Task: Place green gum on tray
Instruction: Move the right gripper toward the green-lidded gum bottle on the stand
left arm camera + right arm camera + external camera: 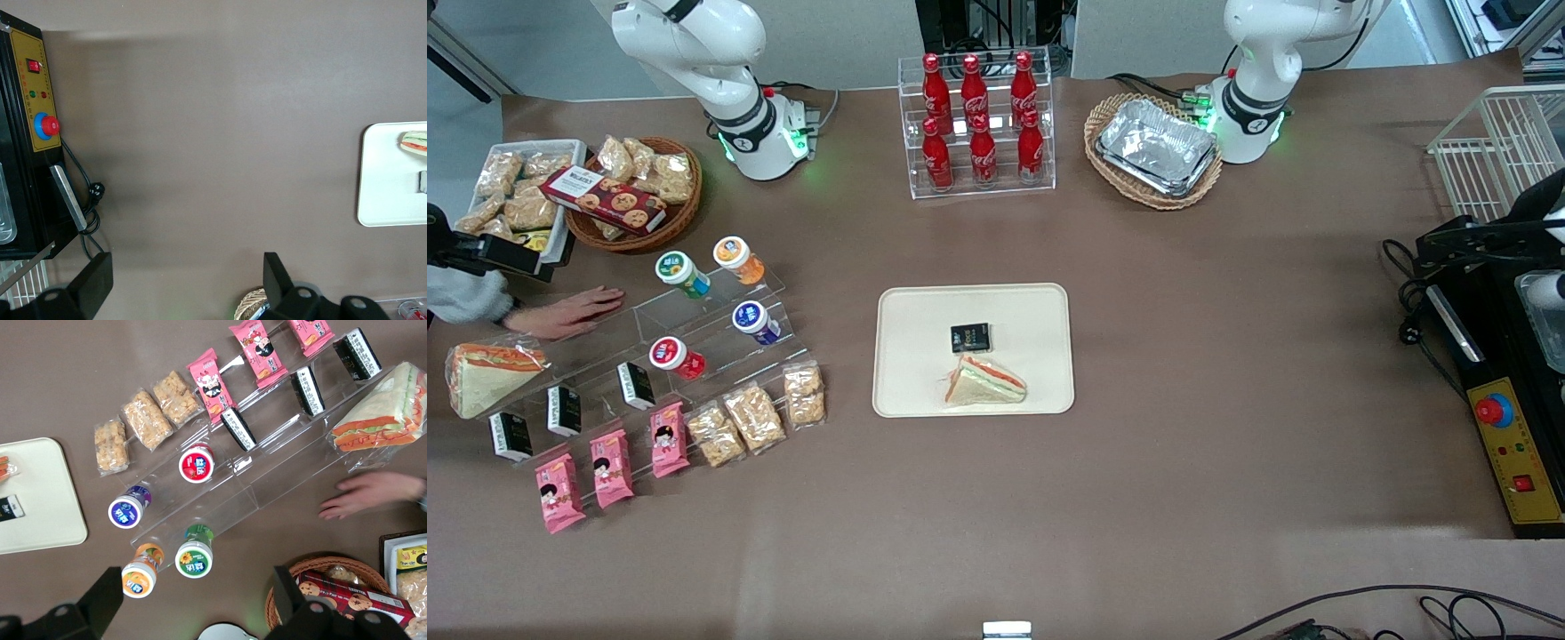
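The green gum (679, 271), a small bottle with a green-ringed white top, stands on the highest step of a clear acrylic stand (694, 329), beside an orange-capped bottle (736, 257). In the right wrist view the green gum (194, 555) lies below and a little ahead of my gripper (197, 607), which hangs high over the table. Its fingers (100, 600) are open and wide apart, with nothing between them. The gripper itself shows at the left edge of the front view. The cream tray (907, 356) lies mid-table and holds a sandwich (985, 380) and a black packet (969, 337).
A person's hand (569, 313) rests on the table beside the stand. Blue-capped (753, 320) and red-capped (673, 356) bottles and several snack packs fill its lower steps. A wicker basket (636, 200) of biscuits, a cola rack (978, 124) and a basket of foil trays (1156, 147) stand farther from the front camera.
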